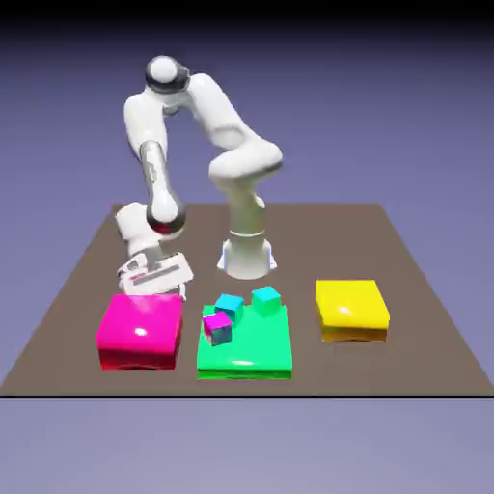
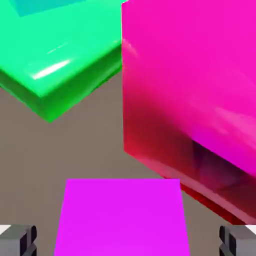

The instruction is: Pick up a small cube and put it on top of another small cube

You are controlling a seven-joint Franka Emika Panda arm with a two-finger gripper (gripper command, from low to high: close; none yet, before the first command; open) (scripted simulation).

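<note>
Two fingers (image 2: pixel 18 239) flanking one small cube (image 2: pixel 121 217)

A flat brown table (image 1: pixel 425 318) spreads across the scene, matte and evenly lit. Behind it, a plain blue-violet backdrop (image 1: pixel 386 96), darkening toward the top edge, paler below the table's near edge.

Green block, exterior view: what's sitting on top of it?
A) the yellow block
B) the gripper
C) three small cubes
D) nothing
C: three small cubes rest on the green block: a cyan one, a teal-green one and a magenta-and-cyan one. The yellow block lies apart on the table, and the gripper is off behind the large magenta block.
</note>
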